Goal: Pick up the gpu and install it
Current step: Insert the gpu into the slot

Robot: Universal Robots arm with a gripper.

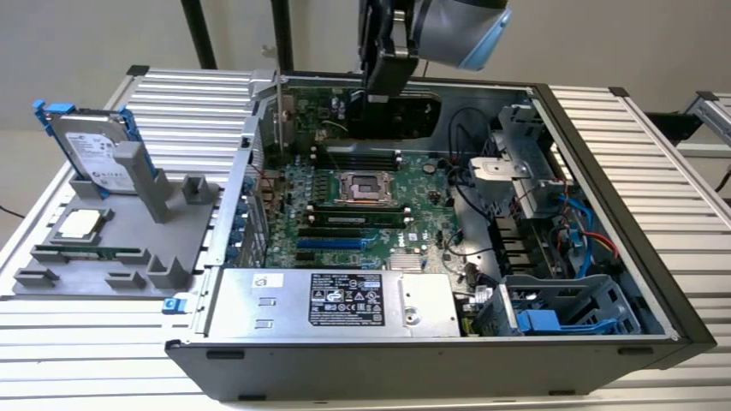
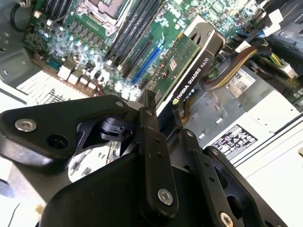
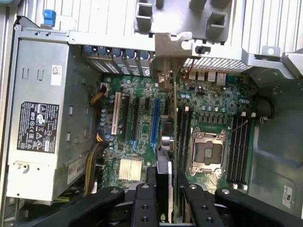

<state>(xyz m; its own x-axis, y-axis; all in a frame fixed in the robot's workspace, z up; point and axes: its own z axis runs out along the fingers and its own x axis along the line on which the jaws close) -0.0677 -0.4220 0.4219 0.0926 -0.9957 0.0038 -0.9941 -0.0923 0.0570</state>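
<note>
It looked like a robotics lab: an open black computer case lay on a ribbed aluminium-slat workbench beside a grey parts fixture, under a silver-and-blue robot arm.

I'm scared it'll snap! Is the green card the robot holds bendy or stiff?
Probably stiff: the gpu juts straight out from the end effector without drooping. Likely fragile, though, since small parts sit bare on its green face. Its black cooler block may make it heavier on one side.
</note>
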